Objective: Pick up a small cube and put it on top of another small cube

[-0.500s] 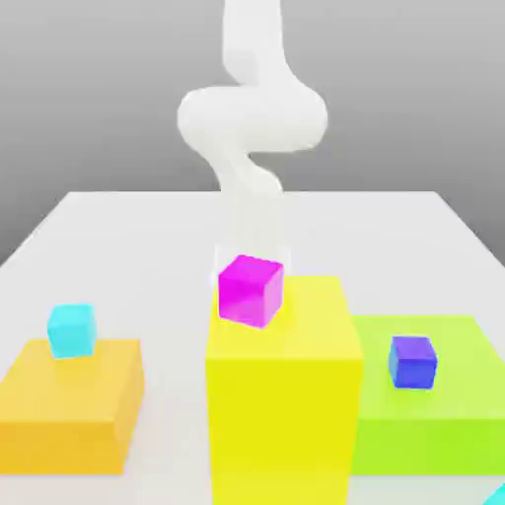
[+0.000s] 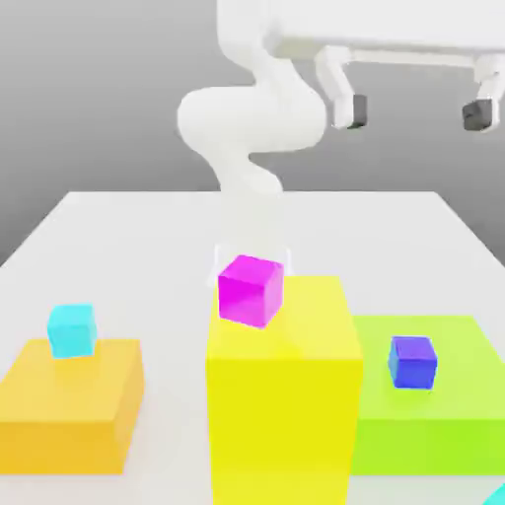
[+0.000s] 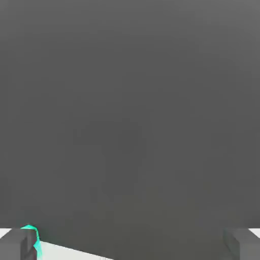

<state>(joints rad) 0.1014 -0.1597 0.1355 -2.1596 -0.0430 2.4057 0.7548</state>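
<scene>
My gripper (image 2: pixel 414 110) hangs high above the table at the exterior view's upper right, open, with nothing between its dark fingertips (image 2: pixel 351 109). A sliver of the small turquoise cube (image 2: pixel 496 496) shows at the exterior view's lower right corner, mostly cut off. In the hand view my gripper (image 3: pixel 131 246) is spread wide, and a turquoise sliver of the small cube (image 3: pixel 31 235) peeks out beside one fingertip (image 3: pixel 15 246). A paler cyan small cube (image 2: pixel 71 328) sits on the orange block (image 2: pixel 69 409) at the exterior view's left.
A magenta cube (image 2: pixel 251 290) stands on the tall yellow block (image 2: pixel 281 395) in the middle. A blue cube (image 2: pixel 411 361) rests on the low green block (image 2: pixel 434 419) to its right. The white arm (image 2: pixel 247 128) rises behind the yellow block.
The hand with its open fingers has come into the exterior view at the upper right. The cubes and blocks have not moved.
</scene>
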